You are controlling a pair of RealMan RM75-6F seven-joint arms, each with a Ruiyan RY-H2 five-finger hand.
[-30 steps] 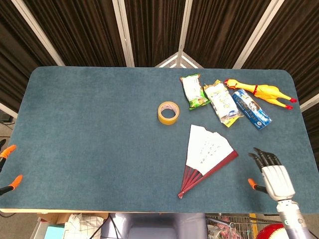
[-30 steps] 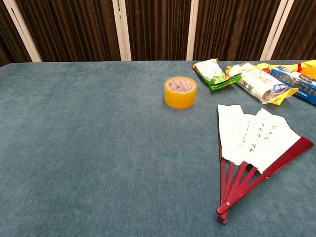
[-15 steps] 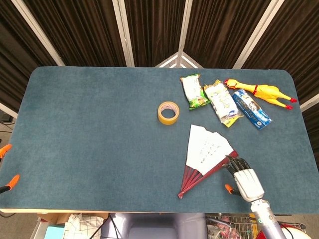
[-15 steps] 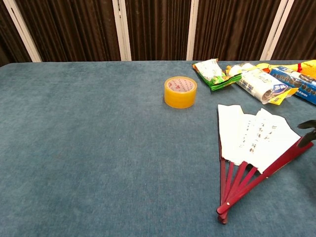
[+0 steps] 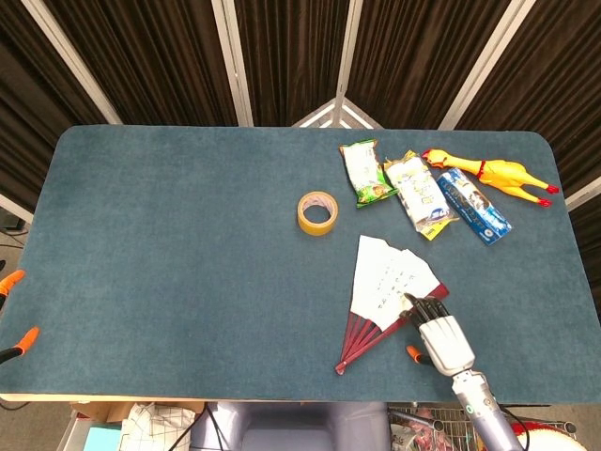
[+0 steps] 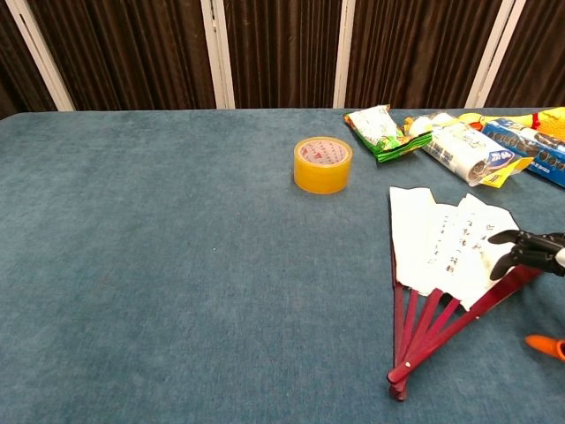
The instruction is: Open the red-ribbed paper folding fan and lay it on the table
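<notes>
The red-ribbed paper fan (image 5: 387, 280) lies on the blue table (image 5: 169, 244) at the front right, spread only partway, its pivot toward the table's front edge. The chest view shows its white leaf (image 6: 441, 237) and red ribs (image 6: 433, 327). My right hand (image 5: 439, 338) reaches in from the front edge; its dark fingers (image 6: 528, 249) lie over the fan's right outer rib and the edge of the paper, and its orange-tipped thumb (image 6: 547, 344) stays apart to the side. It grips nothing. Of my left hand only two orange tips (image 5: 19, 310) show, off the table's left edge.
A roll of yellow tape (image 5: 317, 212) stands behind the fan. At the back right lie snack packets (image 5: 366, 174), a blue packet (image 5: 474, 205) and a rubber chicken (image 5: 498, 174). The table's front edge runs close under the fan's pivot.
My right hand has moved left from the table's right front corner onto the fan's right outer rib. The fan itself has not visibly shifted.
</notes>
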